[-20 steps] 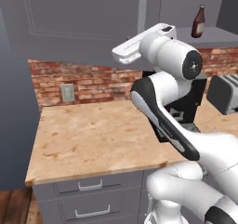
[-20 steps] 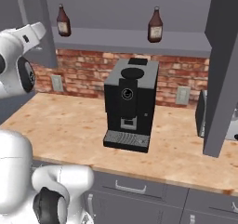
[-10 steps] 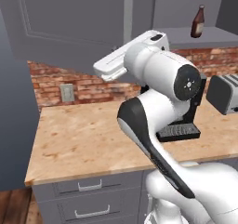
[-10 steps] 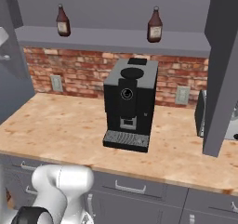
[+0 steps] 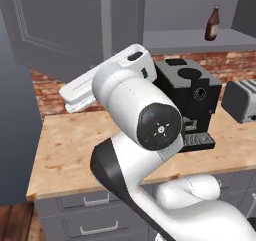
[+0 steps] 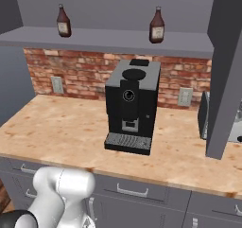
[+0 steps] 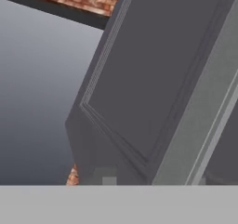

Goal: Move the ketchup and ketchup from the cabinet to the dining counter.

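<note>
Jaws: can't tell if apart or together; fingertips hidden, my hand camera faces grey cabinet door (image 7: 153, 79) panel close up. No bottle held that I can see. Arm (image 5: 145, 130) swung toward 9 o'clock, likely working door wide for access. Both ketchup bottles upright on open cabinet shelf (image 6: 108, 39): left ketchup (image 6: 63, 21) at 11 o'clock, right ketchup (image 6: 157, 26) at 1 o'clock, well apart. Coffee machine (image 6: 131, 106) on tabletop (image 6: 56, 123) below. Dining counter unseen; task barely begun, I judge.

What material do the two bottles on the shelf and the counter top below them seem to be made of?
The two bottles look like dark red-brown glass or glossy plastic, with pale paper-like labels; the render leaves this open. The counter top looks like polished beige marbled stone or laminate, judging by its mottled reddish flecks.
</note>
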Controlling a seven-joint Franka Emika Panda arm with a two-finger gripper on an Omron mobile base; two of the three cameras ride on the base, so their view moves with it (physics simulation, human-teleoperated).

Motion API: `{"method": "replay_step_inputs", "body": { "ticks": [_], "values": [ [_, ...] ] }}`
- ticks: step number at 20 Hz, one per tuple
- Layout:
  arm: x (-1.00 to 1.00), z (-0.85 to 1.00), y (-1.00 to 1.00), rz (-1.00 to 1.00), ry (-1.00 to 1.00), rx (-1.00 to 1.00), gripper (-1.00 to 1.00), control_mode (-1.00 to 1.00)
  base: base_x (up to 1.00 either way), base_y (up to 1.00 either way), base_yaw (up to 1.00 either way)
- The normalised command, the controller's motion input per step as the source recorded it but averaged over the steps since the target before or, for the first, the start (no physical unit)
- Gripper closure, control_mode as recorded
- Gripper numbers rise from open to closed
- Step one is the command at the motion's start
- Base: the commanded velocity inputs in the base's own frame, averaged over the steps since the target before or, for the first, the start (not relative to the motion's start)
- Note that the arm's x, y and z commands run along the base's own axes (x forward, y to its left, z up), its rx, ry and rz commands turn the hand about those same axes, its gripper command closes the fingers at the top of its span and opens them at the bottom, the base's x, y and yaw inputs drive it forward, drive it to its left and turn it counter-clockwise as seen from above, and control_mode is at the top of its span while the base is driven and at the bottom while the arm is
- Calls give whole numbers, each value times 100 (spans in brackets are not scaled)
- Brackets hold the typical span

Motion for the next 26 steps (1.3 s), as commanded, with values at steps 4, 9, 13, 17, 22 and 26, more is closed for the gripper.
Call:
{"method": "replay_step_inputs", "body": {
  "ticks": [4, 9, 13, 17, 22, 26],
  "values": [
    [-84, 0, 30, 0, 5, -2, -100, -100, 0, 0, 0],
    [-100, 0, -64, 0, -6, 0, -100, -100, 0, 0, 0],
    [-100, 0, -99, 0, -9, 5, -100, -100, 0, 0, 0],
    [-99, 0, -100, -1, -6, 11, -100, -100, 0, 0, 0],
    [-24, 1, -100, 0, 0, 15, -100, -100, 0, 0, 0],
    [59, 11, -96, 6, 2, 29, -100, -100, 0, 0, 0]
  ]
}}
